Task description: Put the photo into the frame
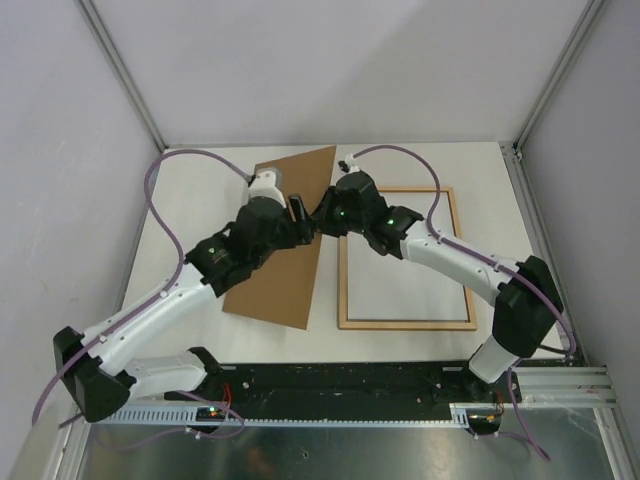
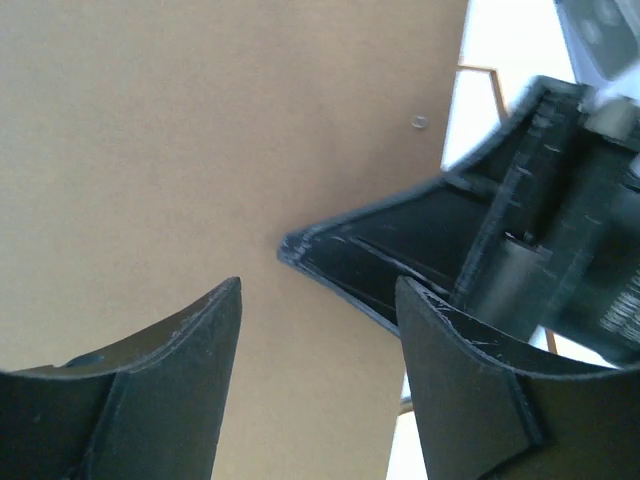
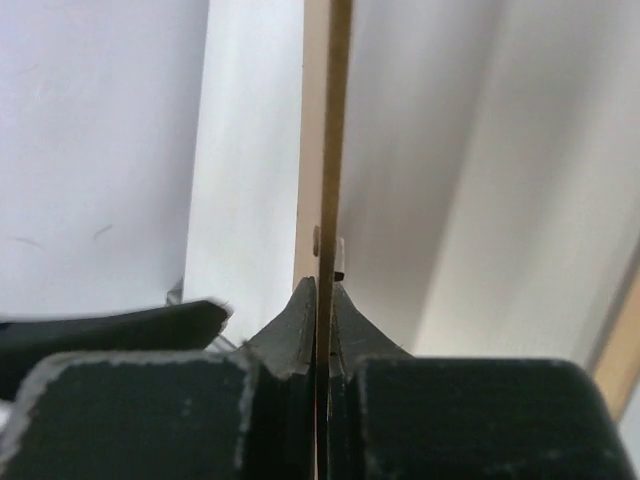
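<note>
The right hand (image 3: 322, 300) pinched the brown backing board (image 1: 280, 270) by its edge.
The left hand (image 2: 318, 290) stood open over the board, gripping nothing; the frame (image 1: 343, 290) lay flat on the table (image 1: 200, 180) just beside it.

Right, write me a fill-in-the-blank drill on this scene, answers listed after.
1. The right gripper is ____ on the edge of the board.
2. The left gripper is over the board with its jaws ____.
3. In the top view, the frame lies flat on the table to the ____ of the board.
4. The board's colour is ____.

Missing words: shut; open; right; brown.
</note>
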Tool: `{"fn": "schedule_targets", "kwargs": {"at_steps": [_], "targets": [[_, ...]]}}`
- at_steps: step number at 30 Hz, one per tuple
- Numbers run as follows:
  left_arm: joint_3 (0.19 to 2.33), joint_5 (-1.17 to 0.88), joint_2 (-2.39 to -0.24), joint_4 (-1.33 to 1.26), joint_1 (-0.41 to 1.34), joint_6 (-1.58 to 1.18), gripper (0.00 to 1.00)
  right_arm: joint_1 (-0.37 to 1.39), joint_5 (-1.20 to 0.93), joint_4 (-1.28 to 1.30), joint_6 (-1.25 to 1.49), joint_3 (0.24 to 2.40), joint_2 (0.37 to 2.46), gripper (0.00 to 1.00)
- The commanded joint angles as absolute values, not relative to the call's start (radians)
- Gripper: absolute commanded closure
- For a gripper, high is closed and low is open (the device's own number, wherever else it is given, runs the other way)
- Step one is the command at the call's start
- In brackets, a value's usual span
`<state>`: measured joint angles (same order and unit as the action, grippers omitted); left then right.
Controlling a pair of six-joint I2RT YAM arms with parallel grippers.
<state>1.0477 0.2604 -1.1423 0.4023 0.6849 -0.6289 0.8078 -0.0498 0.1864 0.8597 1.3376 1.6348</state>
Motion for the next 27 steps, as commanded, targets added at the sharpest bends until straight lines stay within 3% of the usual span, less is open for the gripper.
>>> {"fn": "schedule_targets", "kwargs": {"at_steps": [1, 7, 13, 27], "targets": [[1.144, 0.608, -1.130, 0.545, 0.906, -0.638, 0.32, 0.813, 0.138, 0.232, 0.779, 1.438, 1.557, 1.00], [1.276, 0.878, -1.180, 0.653, 1.172, -0.655, 0.31, 0.814, 0.250, 0.296, 0.789, 1.490, 1.495, 1.00], [1.372, 0.975, -1.250, 0.718, 1.346, -0.672, 0.30, 0.815, 0.319, 0.363, 0.785, 1.567, 1.473, 1.00], [1.579, 1.139, -1.471, 0.880, 1.404, -0.615, 0.30, 0.825, 0.394, 0.446, 0.781, 1.623, 1.403, 1.00]]}}
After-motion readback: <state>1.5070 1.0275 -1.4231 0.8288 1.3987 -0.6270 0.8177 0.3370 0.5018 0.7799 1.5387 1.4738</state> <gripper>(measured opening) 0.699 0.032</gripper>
